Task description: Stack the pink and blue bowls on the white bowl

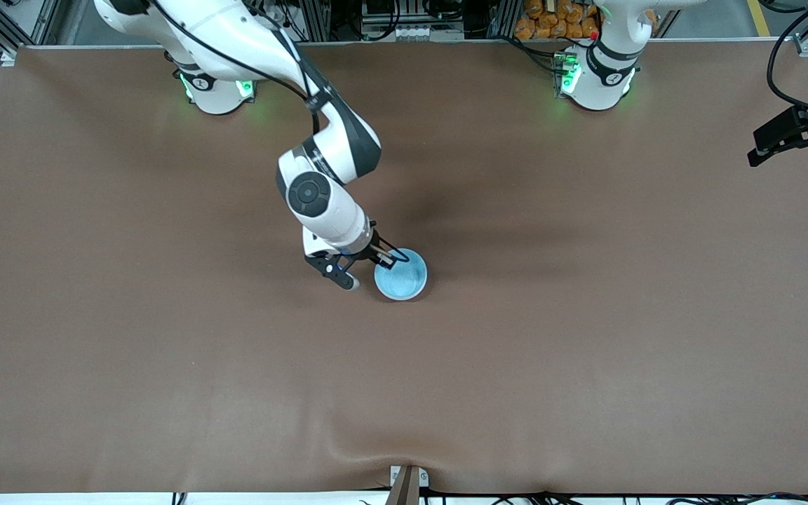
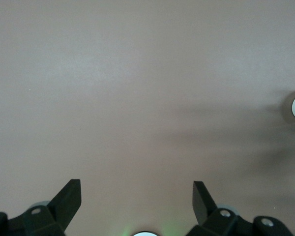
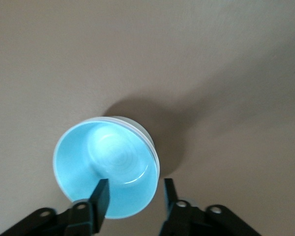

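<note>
The blue bowl (image 1: 404, 277) sits upright near the middle of the table, nested on a white bowl whose wall (image 3: 137, 129) shows just under its rim. The pink bowl is hidden. My right gripper (image 1: 369, 271) is down at the blue bowl's rim on the side toward the right arm's end. In the right wrist view the right gripper (image 3: 135, 183) is open, one finger (image 3: 101, 196) inside the blue bowl (image 3: 105, 167) and the other outside, with a gap to the rim. My left gripper (image 2: 137, 189) waits open, high over bare table.
The brown table mat (image 1: 165, 351) spreads wide around the bowls. Both arm bases (image 1: 218, 91) (image 1: 597, 84) stand along the table's edge farthest from the front camera. Black hardware with a cable (image 1: 797, 133) hangs at the left arm's end.
</note>
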`<action>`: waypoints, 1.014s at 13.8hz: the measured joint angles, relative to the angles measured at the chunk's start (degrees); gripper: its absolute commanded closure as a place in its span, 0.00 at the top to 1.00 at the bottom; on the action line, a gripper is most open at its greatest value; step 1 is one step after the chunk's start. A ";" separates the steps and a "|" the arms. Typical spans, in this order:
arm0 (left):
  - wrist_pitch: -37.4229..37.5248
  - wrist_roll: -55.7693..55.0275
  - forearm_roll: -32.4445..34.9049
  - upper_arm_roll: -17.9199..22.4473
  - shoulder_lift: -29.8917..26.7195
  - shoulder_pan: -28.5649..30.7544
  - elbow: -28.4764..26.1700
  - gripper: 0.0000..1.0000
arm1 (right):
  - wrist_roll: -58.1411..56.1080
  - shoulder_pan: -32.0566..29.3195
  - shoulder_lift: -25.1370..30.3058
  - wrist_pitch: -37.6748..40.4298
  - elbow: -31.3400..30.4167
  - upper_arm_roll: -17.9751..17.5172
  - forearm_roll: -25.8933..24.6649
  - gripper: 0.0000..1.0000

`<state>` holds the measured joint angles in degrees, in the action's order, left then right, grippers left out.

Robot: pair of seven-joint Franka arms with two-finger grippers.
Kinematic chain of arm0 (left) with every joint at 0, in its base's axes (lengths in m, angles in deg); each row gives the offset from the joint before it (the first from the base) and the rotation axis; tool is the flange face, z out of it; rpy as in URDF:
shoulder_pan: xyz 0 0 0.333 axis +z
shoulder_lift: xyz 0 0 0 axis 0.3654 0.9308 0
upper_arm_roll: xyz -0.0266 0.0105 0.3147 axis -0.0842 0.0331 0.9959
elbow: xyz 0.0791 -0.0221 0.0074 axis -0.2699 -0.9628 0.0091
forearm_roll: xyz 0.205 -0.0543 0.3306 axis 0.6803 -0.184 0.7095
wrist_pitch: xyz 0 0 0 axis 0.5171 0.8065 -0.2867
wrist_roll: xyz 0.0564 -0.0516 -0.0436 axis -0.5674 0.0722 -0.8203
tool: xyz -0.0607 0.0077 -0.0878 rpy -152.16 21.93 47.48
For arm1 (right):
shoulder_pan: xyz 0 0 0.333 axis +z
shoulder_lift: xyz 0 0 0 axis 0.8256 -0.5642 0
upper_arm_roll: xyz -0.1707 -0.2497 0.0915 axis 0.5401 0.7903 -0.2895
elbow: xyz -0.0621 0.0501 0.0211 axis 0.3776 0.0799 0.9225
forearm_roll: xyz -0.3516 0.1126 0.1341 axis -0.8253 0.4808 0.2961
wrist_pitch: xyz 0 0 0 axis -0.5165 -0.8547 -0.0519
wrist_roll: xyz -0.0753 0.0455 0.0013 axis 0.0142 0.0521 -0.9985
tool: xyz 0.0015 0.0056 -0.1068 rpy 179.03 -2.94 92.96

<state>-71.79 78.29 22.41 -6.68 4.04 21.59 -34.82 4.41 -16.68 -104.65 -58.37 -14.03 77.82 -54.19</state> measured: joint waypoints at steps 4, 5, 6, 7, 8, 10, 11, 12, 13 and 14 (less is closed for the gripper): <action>0.00 0.00 0.00 -0.03 0.01 -0.02 0.00 1.00 | -18.16 -7.70 8.40 14.16 0.14 4.24 -0.07 1.00; 0.00 0.00 0.00 -0.05 0.01 -0.03 0.00 1.00 | -23.10 -11.11 9.92 17.10 0.10 4.37 -0.07 1.00; 0.00 0.00 0.00 -0.06 0.02 -0.08 -0.01 1.00 | -27.23 -14.36 11.24 19.43 0.10 4.45 -0.07 1.00; 0.00 0.00 0.00 -0.09 0.03 -0.12 -0.01 1.00 | -30.39 -17.33 12.49 21.29 0.09 4.52 -0.07 1.00; 0.00 0.00 0.00 -0.11 0.04 -0.14 -0.01 1.00 | -33.39 -19.93 13.70 22.75 0.09 4.55 -0.11 1.00; 0.00 0.00 0.00 -0.12 0.04 -0.09 -0.01 1.00 | -40.63 -24.51 16.32 26.09 0.10 4.60 -0.58 1.00; 0.00 0.00 0.00 -0.11 0.04 -0.04 -0.02 1.00 | -43.96 -26.59 17.69 27.55 0.12 4.63 -1.55 1.00; 0.00 0.00 0.00 -0.10 0.05 0.00 -0.03 1.00 | -46.97 -28.58 19.22 28.88 0.14 4.61 -3.55 1.00; 0.00 0.00 0.00 -0.09 0.06 0.03 -0.04 1.00 | -49.90 -30.42 20.97 30.26 0.16 4.57 -5.95 1.00; 0.00 0.00 0.00 -0.08 0.10 0.04 -0.05 1.00 | -52.72 -31.88 22.74 31.81 0.17 4.54 -7.64 1.00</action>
<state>-71.79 78.29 22.41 -6.76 4.14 21.63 -34.86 -48.31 -48.56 -81.92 -26.56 -13.85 82.36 -61.82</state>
